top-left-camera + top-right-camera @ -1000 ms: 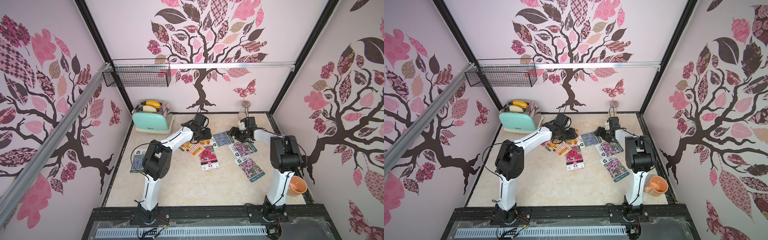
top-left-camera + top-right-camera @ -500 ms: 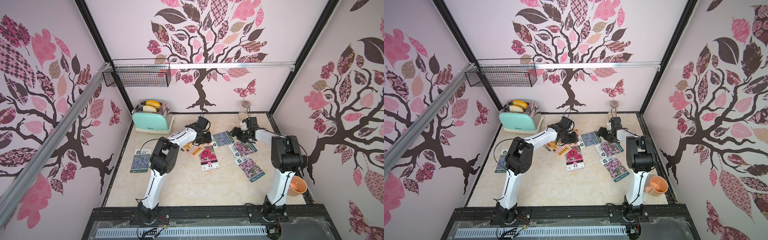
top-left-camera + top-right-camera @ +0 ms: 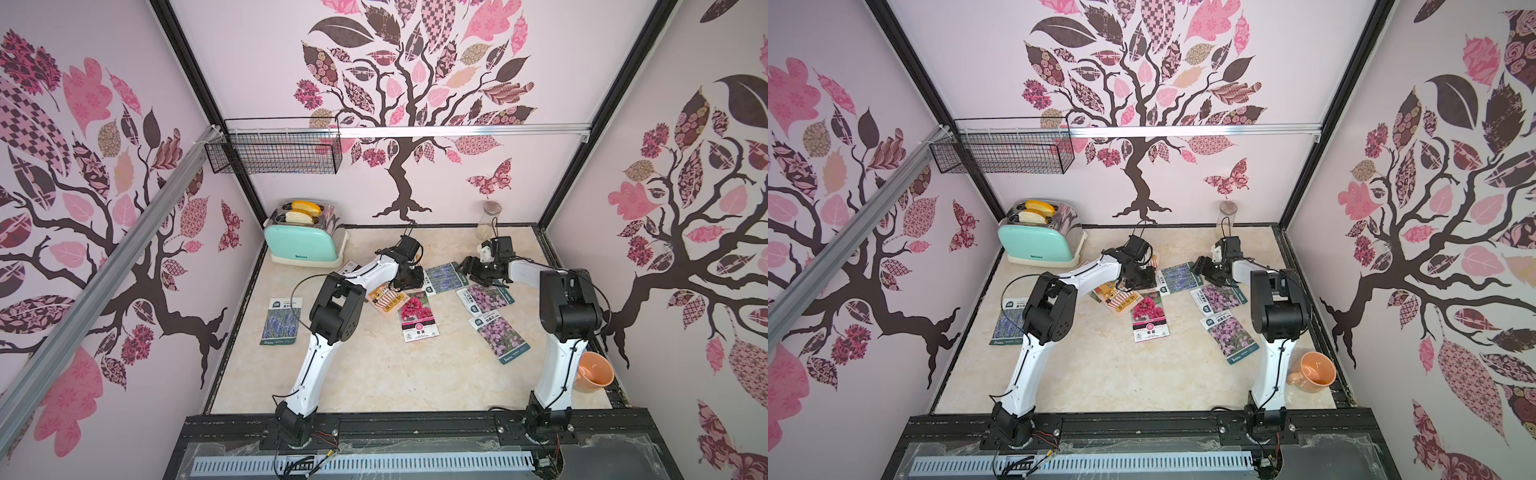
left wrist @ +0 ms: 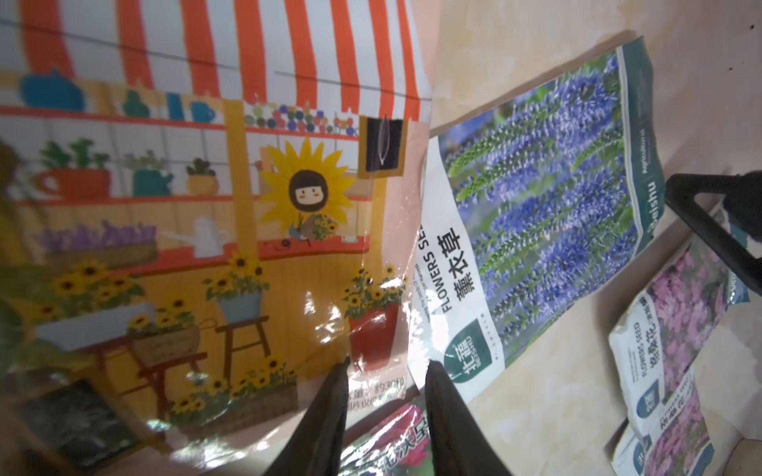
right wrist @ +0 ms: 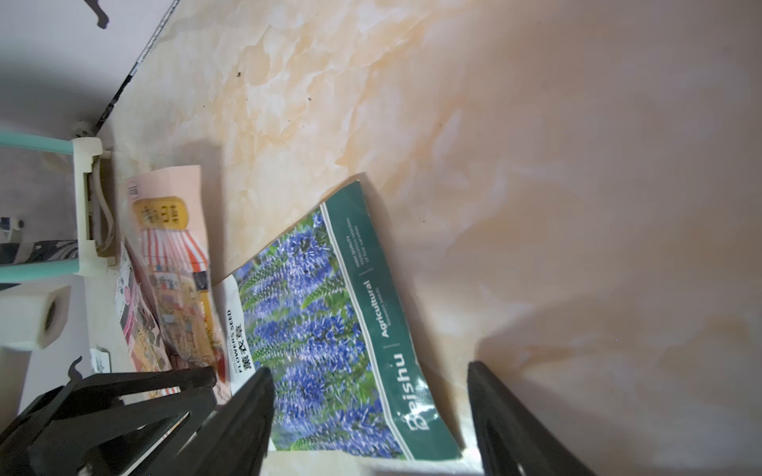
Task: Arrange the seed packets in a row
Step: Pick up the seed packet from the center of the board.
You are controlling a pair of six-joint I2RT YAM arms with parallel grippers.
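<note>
Seed packets lie loosely across the back of the table. An orange striped-awning packet (image 4: 206, 206) has its lower corner between the fingers of my left gripper (image 4: 387, 371), which is open with a narrow gap. Beside it lies a blue lavender packet (image 5: 321, 329), and my open right gripper (image 5: 369, 369) straddles its green end. In both top views another orange packet (image 3: 386, 299), a magenta one (image 3: 417, 318) and two lilac ones (image 3: 484, 298) (image 3: 1231, 336) lie in front of the grippers (image 3: 409, 282) (image 3: 467, 266). A second blue packet (image 3: 281, 322) lies far left.
A mint toaster (image 3: 305, 245) stands at the back left under a wire basket (image 3: 274, 145) on the wall. A glass jar (image 3: 490, 214) stands at the back wall. An orange cup (image 3: 594, 372) sits by the right arm's base, against the right wall.
My left gripper's jaws have narrowed around the orange packet's corner. The left elbow has swung right, uncovering the far-left blue packet. The right gripper has hardly moved.
</note>
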